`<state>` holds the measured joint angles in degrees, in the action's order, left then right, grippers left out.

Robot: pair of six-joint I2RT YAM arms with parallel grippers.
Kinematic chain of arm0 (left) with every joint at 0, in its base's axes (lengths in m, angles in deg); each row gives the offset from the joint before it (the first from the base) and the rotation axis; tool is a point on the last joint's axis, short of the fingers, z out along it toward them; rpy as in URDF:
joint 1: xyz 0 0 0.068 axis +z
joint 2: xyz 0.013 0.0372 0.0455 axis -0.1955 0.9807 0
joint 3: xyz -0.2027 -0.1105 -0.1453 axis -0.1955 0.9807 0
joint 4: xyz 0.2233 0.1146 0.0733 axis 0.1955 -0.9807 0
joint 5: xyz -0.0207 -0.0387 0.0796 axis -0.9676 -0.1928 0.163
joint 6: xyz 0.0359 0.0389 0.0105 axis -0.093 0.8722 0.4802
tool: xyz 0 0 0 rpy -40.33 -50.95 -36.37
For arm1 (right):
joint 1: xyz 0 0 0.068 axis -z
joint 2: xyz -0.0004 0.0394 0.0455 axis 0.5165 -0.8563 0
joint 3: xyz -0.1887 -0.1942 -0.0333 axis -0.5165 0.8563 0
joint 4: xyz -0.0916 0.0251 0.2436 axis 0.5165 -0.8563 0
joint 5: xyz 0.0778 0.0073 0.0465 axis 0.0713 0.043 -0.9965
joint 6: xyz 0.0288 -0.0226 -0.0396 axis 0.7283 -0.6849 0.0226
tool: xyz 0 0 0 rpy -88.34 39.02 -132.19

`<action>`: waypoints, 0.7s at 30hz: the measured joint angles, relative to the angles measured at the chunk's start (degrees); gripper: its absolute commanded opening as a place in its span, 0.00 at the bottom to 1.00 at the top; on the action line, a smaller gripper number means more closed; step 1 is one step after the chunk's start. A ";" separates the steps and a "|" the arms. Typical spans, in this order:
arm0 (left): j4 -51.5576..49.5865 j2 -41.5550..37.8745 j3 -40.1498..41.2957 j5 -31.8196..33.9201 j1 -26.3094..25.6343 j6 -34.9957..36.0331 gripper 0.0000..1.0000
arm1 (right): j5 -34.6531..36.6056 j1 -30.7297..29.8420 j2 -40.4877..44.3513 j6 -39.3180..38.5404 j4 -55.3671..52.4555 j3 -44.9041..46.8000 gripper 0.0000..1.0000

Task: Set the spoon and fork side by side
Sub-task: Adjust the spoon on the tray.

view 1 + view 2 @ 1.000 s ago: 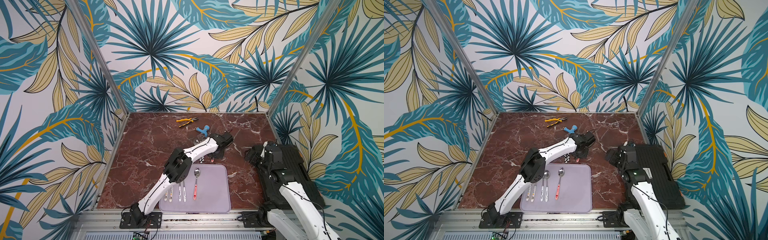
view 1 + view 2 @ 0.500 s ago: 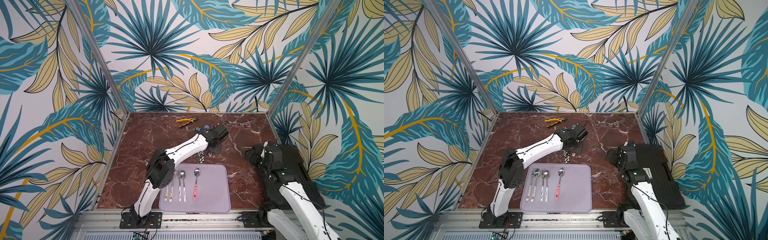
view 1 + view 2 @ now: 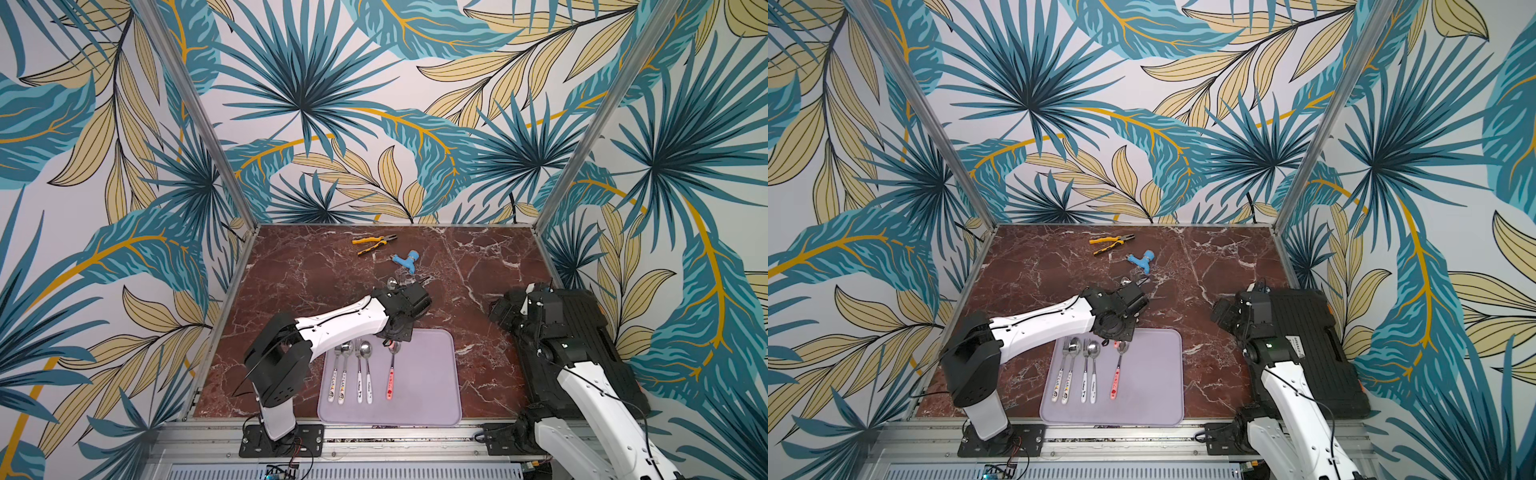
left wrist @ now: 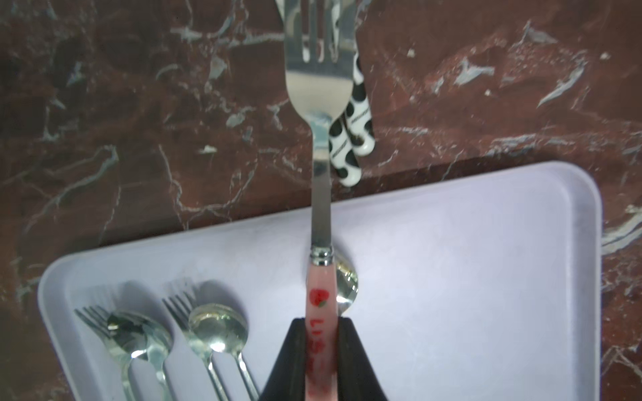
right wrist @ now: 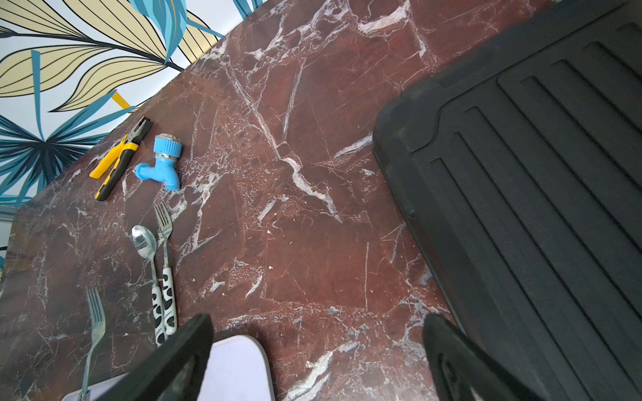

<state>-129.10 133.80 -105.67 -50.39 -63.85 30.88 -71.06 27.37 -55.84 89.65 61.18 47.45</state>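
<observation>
**Pink fork clamped in the left gripper, hanging lengthwise over its matching spoon**

The left gripper (image 4: 320,328) is closed tight on the pink handle of the fork (image 4: 317,86), whose long axis runs straight out from the jaws, prongs pointing away. Directly below the jaws lies the pink spoon (image 4: 347,284) on the tray (image 4: 486,243), running roughly the same way as the fork. Its bowl shows just beside the fork's handle, and its handle reaches back under the gripper. To my eye the fork sits too far forward: its prongs pass the tray's far rim, above a spotted fork and spoon (image 4: 354,139) on the table (image 4: 121,104). It likely needs drawing back and lowering just beside the spoon. The right gripper (image 5: 318,324), well off to the side, is spread open and empty.
</observation>
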 measured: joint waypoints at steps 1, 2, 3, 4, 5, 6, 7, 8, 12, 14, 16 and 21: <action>-0.02 -1.31 1.77 0.00 -0.35 -0.85 0.00 | 0.00 0.00 -0.04 0.00 0.02 0.00 1.00; -0.11 -2.36 3.17 0.00 -0.66 -1.51 0.00 | 0.00 0.00 -0.07 0.00 0.00 0.00 0.99; -0.13 -3.34 4.46 0.00 -0.96 -2.27 0.00 | 0.00 0.00 -0.11 0.00 0.00 0.00 0.99; -0.07 -4.50 6.01 -0.02 -1.33 -3.08 0.00 | 0.00 0.00 -0.15 0.00 0.00 0.00 0.99; -0.09 -5.25 7.02 -0.04 -1.62 -3.72 0.00 | 0.00 0.00 -0.17 0.00 0.00 0.00 0.99; -0.13 -6.05 8.15 -0.15 -2.01 -4.48 0.00 | 0.02 0.00 -0.17 0.00 0.00 0.00 1.00; -0.07 -6.73 9.18 -0.24 -2.40 -5.22 0.00 | 0.00 0.00 -0.17 0.00 0.00 0.00 0.99; 0.02 -7.30 10.08 -0.28 -2.73 -5.88 0.00 | 0.02 0.00 -0.17 0.00 0.00 -0.02 1.00; 0.17 -8.44 12.94 -0.87 -4.15 -8.39 0.00 | 0.02 0.00 -0.17 0.00 0.00 0.00 0.99; 0.72 -8.59 14.19 -1.44 -4.70 -9.29 0.00 | 0.02 0.00 -0.17 0.00 0.00 0.00 0.99; 1.33 -8.57 15.41 -2.12 -5.20 -10.19 0.00 | 0.02 0.00 -0.20 0.00 0.00 0.00 0.99; 3.17 -8.22 16.59 -3.45 -6.10 -11.80 0.00 | 0.02 0.00 -0.24 -0.02 0.00 0.00 1.00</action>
<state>-125.93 125.58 -89.08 -53.85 -69.95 19.08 -71.04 27.37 -56.09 89.63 61.18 47.45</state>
